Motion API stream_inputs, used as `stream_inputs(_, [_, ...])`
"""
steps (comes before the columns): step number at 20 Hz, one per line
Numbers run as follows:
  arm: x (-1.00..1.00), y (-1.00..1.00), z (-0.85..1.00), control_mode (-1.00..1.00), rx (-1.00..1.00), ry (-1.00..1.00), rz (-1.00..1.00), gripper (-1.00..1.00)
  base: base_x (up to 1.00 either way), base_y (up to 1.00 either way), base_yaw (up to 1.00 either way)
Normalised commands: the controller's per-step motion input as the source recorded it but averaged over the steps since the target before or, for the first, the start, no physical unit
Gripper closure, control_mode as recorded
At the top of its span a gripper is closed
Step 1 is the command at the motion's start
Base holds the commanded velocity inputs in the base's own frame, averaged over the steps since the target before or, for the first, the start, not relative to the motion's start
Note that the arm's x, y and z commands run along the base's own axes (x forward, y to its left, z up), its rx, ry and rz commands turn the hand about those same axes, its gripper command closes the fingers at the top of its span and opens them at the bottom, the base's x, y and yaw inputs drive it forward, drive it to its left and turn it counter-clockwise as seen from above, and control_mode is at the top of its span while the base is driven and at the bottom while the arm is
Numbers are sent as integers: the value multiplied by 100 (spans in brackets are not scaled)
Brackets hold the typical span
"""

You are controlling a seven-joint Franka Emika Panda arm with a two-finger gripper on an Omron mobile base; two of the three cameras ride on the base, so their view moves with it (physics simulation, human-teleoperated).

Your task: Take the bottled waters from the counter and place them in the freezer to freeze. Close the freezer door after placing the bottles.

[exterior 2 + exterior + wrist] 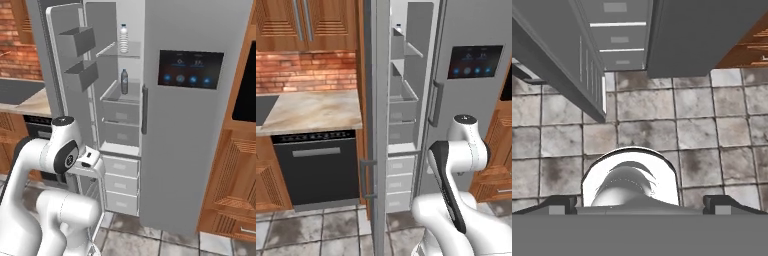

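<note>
arm folded low before the open freezer (120, 125) | gripper (640, 202) spread wide, empty, facing tiled floor (697, 130) | counter (311, 112) left

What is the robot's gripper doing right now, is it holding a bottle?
Gripper: open and empty, pointing down at the floor tiles.

The white jointed arm (55, 165) is folded close above its base, elbow raised, its two-finger gripper (640, 206) pointing straight down, dark tips spread wide, holding nothing.
</note>
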Motion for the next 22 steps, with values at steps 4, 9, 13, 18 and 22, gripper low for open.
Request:
stream_inputs(4, [0,0,0,100,0,0,0,-100,-25,46,-6])
stream_inputs(9, [0,0,0,100,0,0,0,-100,-22,52,-1])
stream_inputs(13, [0,0,0,100,0,0,0,-100,-22,43,-1])
stream_inputs(18, [0,0,0,100,0,0,0,-100,-19,33,-1])
stream_inputs(22, [0,0,0,100,0,0,0,-100,-2,34,0])
